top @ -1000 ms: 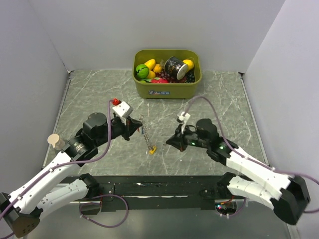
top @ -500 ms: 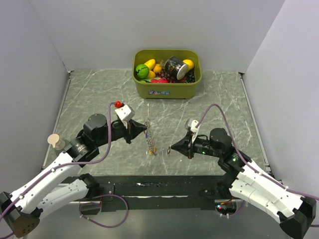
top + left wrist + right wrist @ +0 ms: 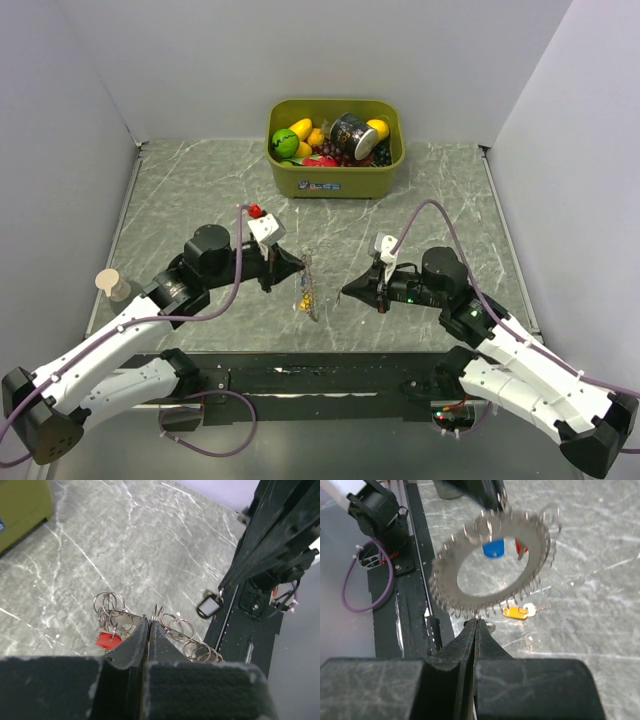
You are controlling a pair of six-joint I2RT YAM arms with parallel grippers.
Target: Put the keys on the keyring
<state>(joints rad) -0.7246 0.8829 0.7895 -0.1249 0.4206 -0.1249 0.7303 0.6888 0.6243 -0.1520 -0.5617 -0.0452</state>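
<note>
Down at the near edge, both arms reach in over the table (image 3: 180,200), and their tips almost meet.

The left gripper (image 3: 149,625) is clamped tight on the rim of the ring (image 3: 470,599). Its fingers pinch in among the small wire loops (image 3: 181,628) that line the edge. It holds the ring upright, so it looks edge-on from above and face-on to the other arm. A red key (image 3: 107,640) sits just under the left fingers, to the left of the pinch.

The right gripper (image 3: 476,621) is squeezed closed too. Its tip points at the ring's lower rim and stops just short of it. A black key (image 3: 208,608) hangs at that tip by its little loop, so it looks gripped there, though the right wrist view hides the tag under the fingers.

Past the right tip, a blue key (image 3: 493,548) shows through the ring's hole, with a bit of red beside it. The ring itself is blurred in that view. A yellow key (image 3: 514,611) sits below the ring's lower edge, a little to the right of the right fingers. I can't tell whether it hangs from the ring or rests on the table.

Far beyond both hands, by the back wall, a green bin (image 3: 335,182) holds toy fruit (image 3: 285,142) and a can (image 3: 350,132).
</note>
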